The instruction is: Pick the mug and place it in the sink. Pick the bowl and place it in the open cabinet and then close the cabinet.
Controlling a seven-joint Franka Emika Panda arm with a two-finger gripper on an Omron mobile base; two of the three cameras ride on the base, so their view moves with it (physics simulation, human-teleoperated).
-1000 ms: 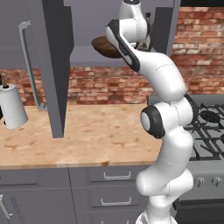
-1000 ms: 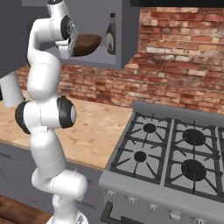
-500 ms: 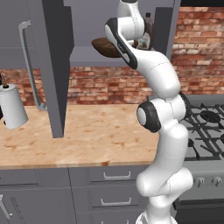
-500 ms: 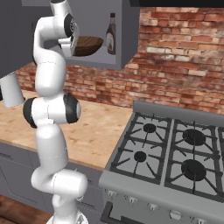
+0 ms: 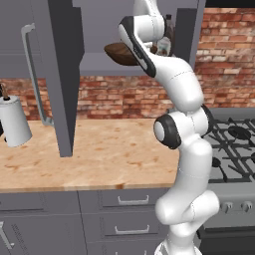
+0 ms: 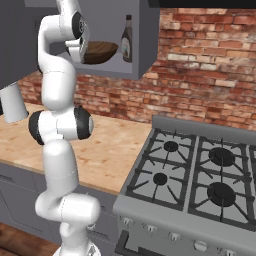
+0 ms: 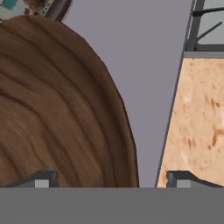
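Wood-grain brown bowl (image 6: 99,51) is sitting up on the grey shelf (image 6: 122,70) inside the open cabinet (image 5: 196,30), close to the shelf's front edge from what I can tell in the right base view. Same bowl (image 5: 119,53) from the left base view pokes out from behind the arm, so only its left half is visible there. In the hand view the bowl (image 7: 57,109) takes up the whole left side, really close, with bare grey shelf (image 7: 148,65) running next to it. The gripper (image 7: 111,178) has its jaws spread wide, one fingertip (image 7: 41,179) down in front of the bowl and the other (image 7: 179,178) off over the shelf edge, so it looks let go, not squeezing anything. Whether the left tip is brushing the bowl, can't say. A dark bottle (image 6: 127,45) with a pale label stands upright on the same shelf just to the right of the bowl, apart from it. The cabinet door (image 5: 62,74) hangs open to the left in the left base view, with a long silver bar handle (image 5: 31,69) further left. Below is a light wooden counter (image 5: 99,154), grey drawers (image 5: 124,214) under it, a paper towel roll (image 5: 15,124) at the far left, red brick wall (image 6: 200,70) behind, and a gas stove (image 6: 200,180) on the right.
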